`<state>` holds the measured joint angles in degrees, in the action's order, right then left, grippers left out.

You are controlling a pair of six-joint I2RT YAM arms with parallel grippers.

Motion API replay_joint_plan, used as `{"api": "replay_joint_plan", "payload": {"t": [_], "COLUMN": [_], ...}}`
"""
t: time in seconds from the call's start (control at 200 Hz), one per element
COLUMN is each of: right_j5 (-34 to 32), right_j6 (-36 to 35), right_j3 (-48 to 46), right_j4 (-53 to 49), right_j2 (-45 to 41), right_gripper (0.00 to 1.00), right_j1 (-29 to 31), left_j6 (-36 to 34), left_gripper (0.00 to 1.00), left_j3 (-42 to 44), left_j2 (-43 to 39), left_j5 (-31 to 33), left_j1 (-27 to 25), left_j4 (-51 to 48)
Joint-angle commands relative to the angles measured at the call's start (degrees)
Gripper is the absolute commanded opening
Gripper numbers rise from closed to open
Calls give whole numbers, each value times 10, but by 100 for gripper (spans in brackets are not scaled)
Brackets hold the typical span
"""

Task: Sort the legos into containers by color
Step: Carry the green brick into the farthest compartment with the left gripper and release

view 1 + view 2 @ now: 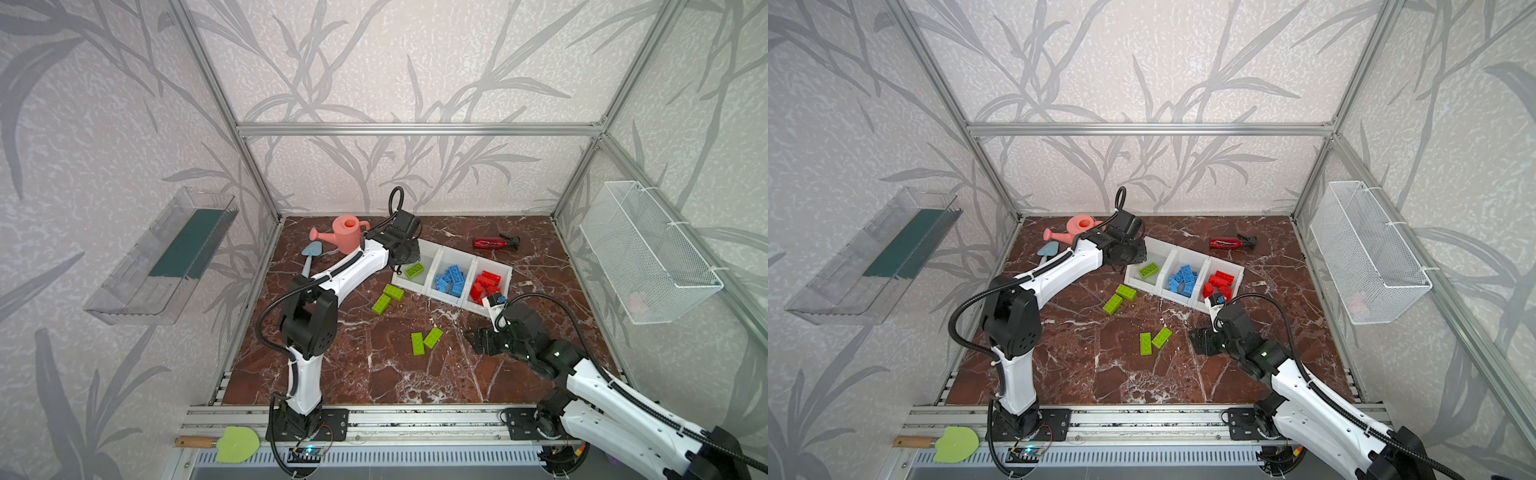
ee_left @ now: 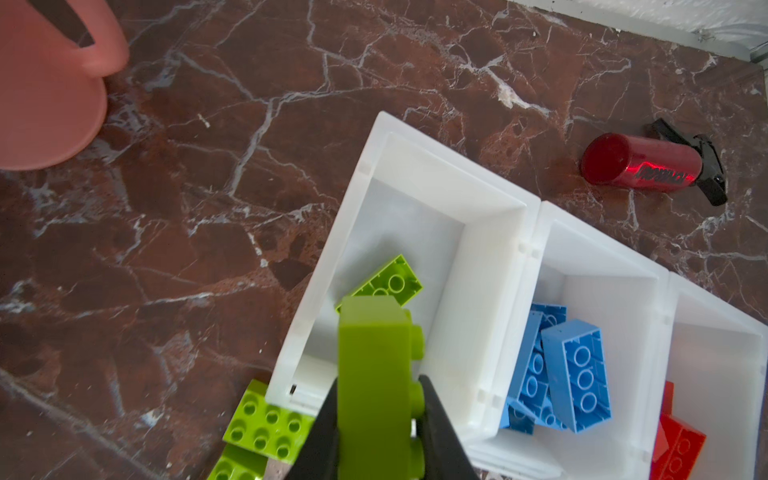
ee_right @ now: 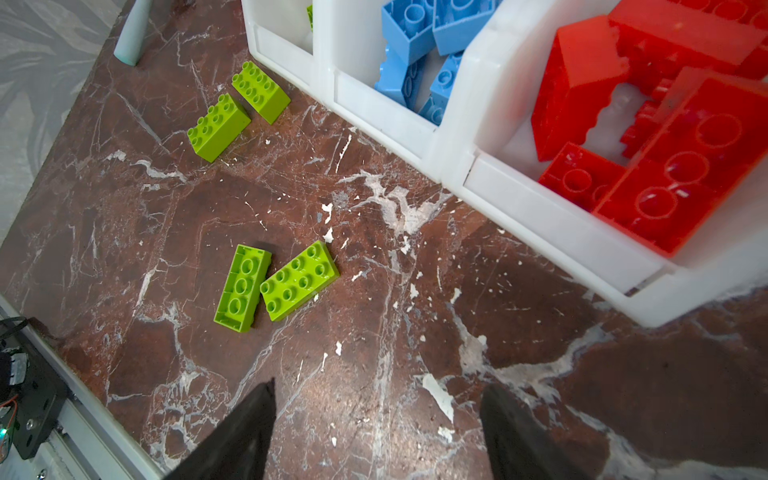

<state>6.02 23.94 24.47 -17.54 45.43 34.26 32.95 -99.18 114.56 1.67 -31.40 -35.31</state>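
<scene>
Lime lego (image 2: 374, 332) pinched in the left gripper (image 2: 378, 380) hangs over the end container (image 2: 478, 311) holding another lime lego (image 2: 390, 278). Blue legos (image 2: 577, 370) and red legos (image 3: 665, 166) look sorted. Four lime legos (image 3: 299, 280) lie on the desk (image 3: 415, 332) ahead of the spread right gripper (image 3: 378, 386)

Overhead pair and close wrist views share containers (image 1: 430, 249).

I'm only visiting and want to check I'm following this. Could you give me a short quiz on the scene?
1. True or false: the left gripper holds a green brick.
2. How many green bricks lie loose on the table?
3. In both top views, which of the containers holds the blue bricks? A) left B) middle C) right

Key: 1 true; 2 four; 3 B, the middle bin.
</scene>
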Motion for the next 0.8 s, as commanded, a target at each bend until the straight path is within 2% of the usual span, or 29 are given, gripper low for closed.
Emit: {"api": "replay_joint_plan", "payload": {"t": [0.0,0.22,0.38,0.475,0.53,0.795], "right_j5": [-5,-18,-21,-26,-28,-57], "right_j6": [-2,-2,-13,-13,-12,-9], "right_j3": [-15,-28,-21,-14,-10,19], "right_j4": [-18,-40,-47,-52,-52,-42], "right_j2": [-24,-51,-50,-35,-23,38], "right_gripper": [79,79,79,79,79,80], "right_j1": [-1,0,2,6,9,52], "left_j6": [-26,-36,-37,-35,-33,-32], "left_gripper": [24,27,42,55,59,65], "left_j3": [-59,-138,-164,-164,-162,-90], "left_j2": [40,108,127,122,117,20], "left_j5": [-16,-29,-35,-33,-31,-4], "left_j1": [0,0,0,0,0,-19], "left_j4": [-44,-74,-84,-85,-85,-61]}}
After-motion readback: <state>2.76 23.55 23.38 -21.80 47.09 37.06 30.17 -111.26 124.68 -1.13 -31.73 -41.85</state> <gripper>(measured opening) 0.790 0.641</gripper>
